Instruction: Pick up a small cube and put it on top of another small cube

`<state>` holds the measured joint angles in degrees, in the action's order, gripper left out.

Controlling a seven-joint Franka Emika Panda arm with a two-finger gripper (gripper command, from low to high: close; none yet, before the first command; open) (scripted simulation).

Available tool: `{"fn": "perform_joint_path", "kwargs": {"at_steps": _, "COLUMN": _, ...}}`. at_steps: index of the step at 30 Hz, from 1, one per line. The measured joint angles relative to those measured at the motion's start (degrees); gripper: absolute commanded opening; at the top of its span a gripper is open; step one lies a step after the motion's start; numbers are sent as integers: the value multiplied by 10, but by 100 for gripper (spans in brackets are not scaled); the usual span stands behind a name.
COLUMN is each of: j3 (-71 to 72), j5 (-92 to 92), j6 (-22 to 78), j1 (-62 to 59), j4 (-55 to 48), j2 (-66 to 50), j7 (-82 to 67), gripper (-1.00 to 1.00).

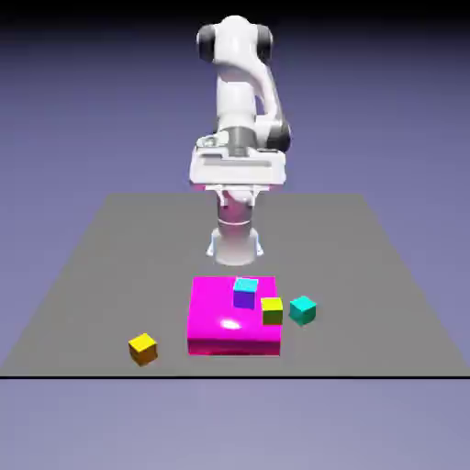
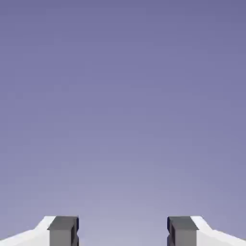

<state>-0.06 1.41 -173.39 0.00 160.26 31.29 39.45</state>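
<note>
Gripper [image 2: 123,233] was spread wide w/ nothing btwn the tips, only backdrop ahead. Small cube [image 1: 142,348], yellow top & orange sides, sat alone on the table [image 1: 83,275], well apart from the magenta block [image 1: 220,321] at the exterior view's left.

Small cube [image 1: 142,348], yellow top, orange sides; resting flat on the grey table, turned slightly askew, near the front edge at the exterior view's left; alone, well apart from the other cubes.
</note>
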Motion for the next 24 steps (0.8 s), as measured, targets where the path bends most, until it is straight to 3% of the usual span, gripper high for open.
{"fn": "perform_joint_path", "kwargs": {"at_steps": 24, "j3": -11, "j5": 282, "j6": 123, "j1": -140, "j4": -148, "j2": -273, "j7": -598, "gripper": 0}}
